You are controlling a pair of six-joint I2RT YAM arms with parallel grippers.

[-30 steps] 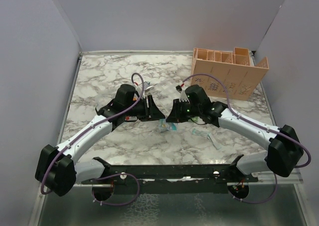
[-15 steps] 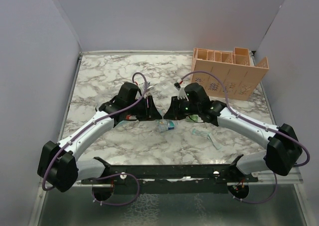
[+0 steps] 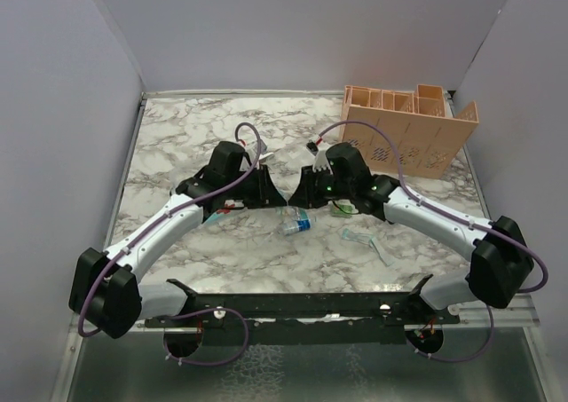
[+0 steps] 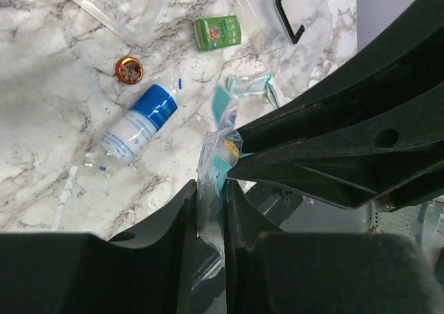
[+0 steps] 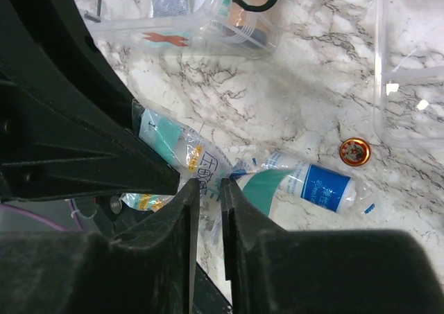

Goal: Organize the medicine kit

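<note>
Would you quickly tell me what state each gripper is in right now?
Left gripper: closed, pinching the clear packet.
Right gripper: closed on what looks like the same clear packet.

Worktop (image 3: 177,136): white, grey-veined marble look, smooth, slight sheen. Pouch (image 5: 177,151), frame centre: thin clear plastic film, crinkled, glossy. Bottle (image 4: 139,125): translucent plastic, shiny blue label. Round tin (image 4: 129,69), upper left: coppery metallic gleam. Organizer (image 3: 404,145), upper right: peach plastic, matt. Fingers (image 4: 166,251): black, matt, smooth.
</note>
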